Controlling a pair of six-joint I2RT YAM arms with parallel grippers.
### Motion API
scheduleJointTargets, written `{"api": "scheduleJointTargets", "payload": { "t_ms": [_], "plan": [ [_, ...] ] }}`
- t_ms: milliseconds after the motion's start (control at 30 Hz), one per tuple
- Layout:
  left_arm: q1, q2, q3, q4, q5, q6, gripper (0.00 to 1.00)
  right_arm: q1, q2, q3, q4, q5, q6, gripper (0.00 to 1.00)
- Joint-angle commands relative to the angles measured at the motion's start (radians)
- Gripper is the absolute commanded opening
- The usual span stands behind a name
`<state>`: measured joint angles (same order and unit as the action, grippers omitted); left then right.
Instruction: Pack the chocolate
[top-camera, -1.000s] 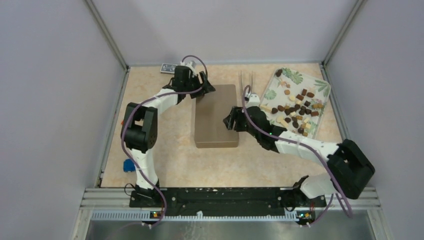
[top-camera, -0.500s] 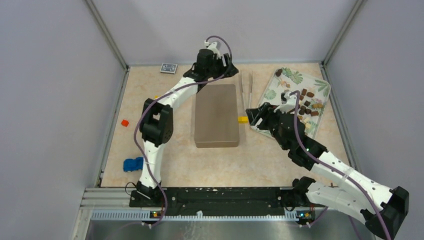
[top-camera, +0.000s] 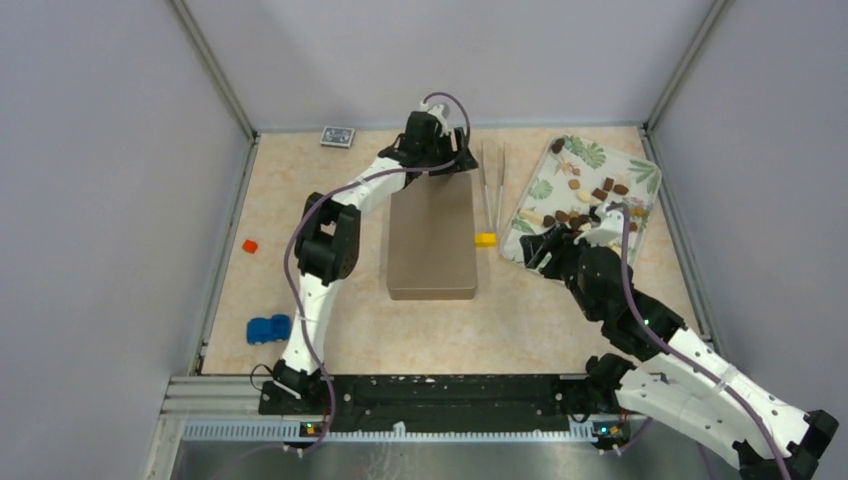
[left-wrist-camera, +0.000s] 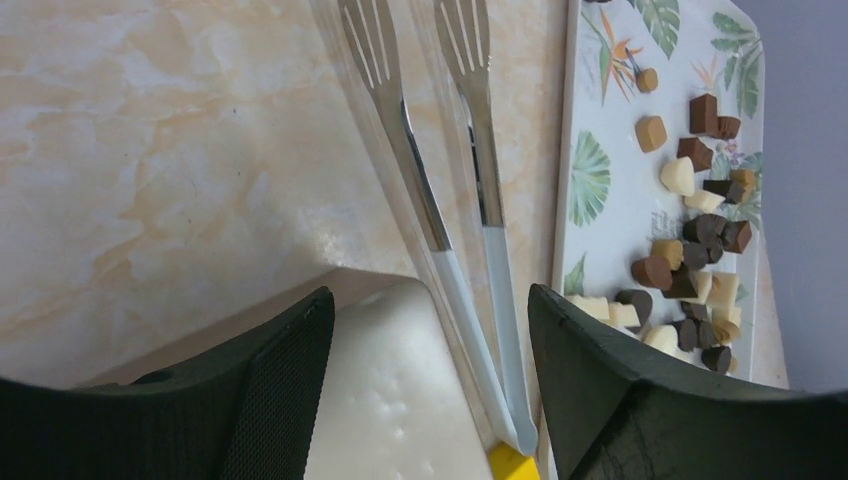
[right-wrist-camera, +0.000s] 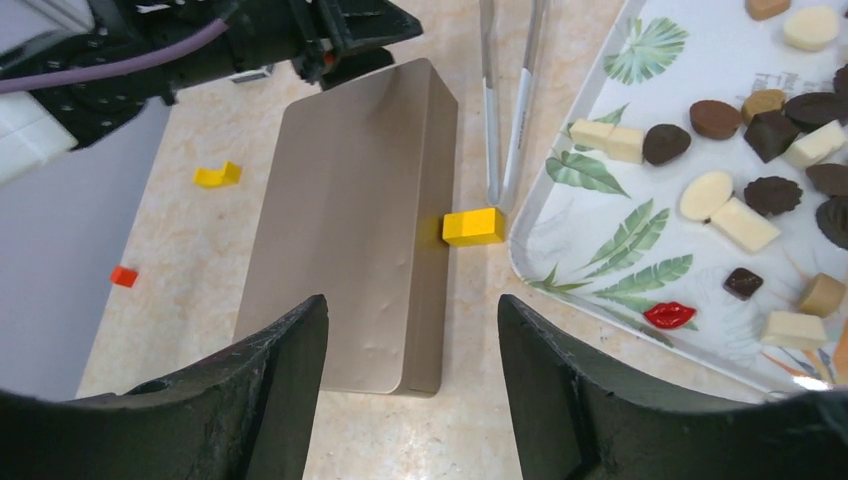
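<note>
Both arms have shifted. Left gripper (top-camera: 440, 160) now hangs over the far edge of the brown box (top-camera: 432, 235), jaws apart and empty. Right of the box lie tongs (top-camera: 492, 185) and a yellow block (top-camera: 485, 239). Right gripper (top-camera: 537, 252), drawn back, also gapes empty. Further right, the chocolate (top-camera: 604, 192) lies on a leaf-printed tray (top-camera: 556, 172), whose small print is unreadable.

Counted on the table: one flat brown box (top-camera: 432, 235), one pair of tongs (left-wrist-camera: 412, 150), one leaf-print tray (top-camera: 540, 187), two yellow blocks (right-wrist-camera: 472, 226), one red block (top-camera: 249, 245) at left, one blue toy car (top-camera: 268, 327) at lower left, one card pack (top-camera: 338, 136) at top. Found chocolate pieces (right-wrist-camera: 715, 118) too crowded to number, plus one red lip-shaped sweet (right-wrist-camera: 669, 315).
</note>
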<state>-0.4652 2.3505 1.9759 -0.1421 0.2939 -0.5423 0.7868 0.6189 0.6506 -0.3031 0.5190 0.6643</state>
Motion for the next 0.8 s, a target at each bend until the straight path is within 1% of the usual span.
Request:
{"api": "scheduleJointTargets", "payload": {
  "t_ms": [0, 67, 100, 133, 200, 267, 333, 400, 433, 500, 600, 667, 767],
  "plan": [
    [-0.012, -0.237, 0.029, -0.1, 0.006, 0.05, 0.77, -0.004, 0.045, 0.1, -0.074, 0.05, -0.053, 0.63],
    [-0.01, -0.34, -0.04, -0.113, 0.001, 0.075, 0.77, -0.004, 0.094, 0.147, -0.145, 0.079, -0.06, 0.65],
    [-0.011, -0.397, -0.083, -0.122, -0.009, 0.09, 0.78, -0.004, 0.122, 0.171, -0.187, 0.098, -0.057, 0.7],
    [-0.011, -0.453, -0.133, -0.136, -0.022, 0.108, 0.79, -0.004, 0.15, 0.196, -0.233, 0.126, -0.046, 0.73],
    [-0.009, -0.57, -0.249, -0.164, -0.059, 0.142, 0.81, -0.004, 0.193, 0.241, -0.339, 0.205, 0.018, 0.81],
    [-0.009, -0.698, -0.384, -0.184, -0.115, 0.167, 0.85, -0.004, 0.207, 0.249, -0.384, 0.259, 0.05, 0.88],
    [-0.01, -0.845, -0.584, -0.129, -0.176, 0.17, 0.88, -0.004, 0.206, 0.229, -0.387, 0.279, 0.064, 0.9],
    [-0.01, -0.958, -0.797, -0.064, -0.242, 0.167, 0.89, -0.006, 0.204, 0.2, -0.374, 0.295, 0.069, 0.9],
    [-0.01, -1.008, -0.862, -0.068, -0.276, 0.155, 0.89, -0.005, 0.201, 0.188, -0.371, 0.305, 0.072, 0.9],
    [-0.009, -1.096, -0.973, -0.077, -0.318, 0.126, 0.9, -0.004, 0.193, 0.158, -0.359, 0.314, 0.063, 0.9],
    [-0.01, -1.22, -1.133, -0.065, -0.322, 0.064, 0.9, -0.004, 0.184, 0.129, -0.348, 0.322, 0.043, 0.91],
    [-0.009, -1.292, -1.232, -0.022, -0.31, 0.072, 0.91, -0.005, 0.182, 0.121, -0.349, 0.327, 0.017, 0.91],
    [-0.01, -1.377, -1.293, -0.053, -0.379, 0.055, 0.91, -0.004, 0.182, 0.128, -0.375, 0.344, 0.009, 0.91]
  ]
}}
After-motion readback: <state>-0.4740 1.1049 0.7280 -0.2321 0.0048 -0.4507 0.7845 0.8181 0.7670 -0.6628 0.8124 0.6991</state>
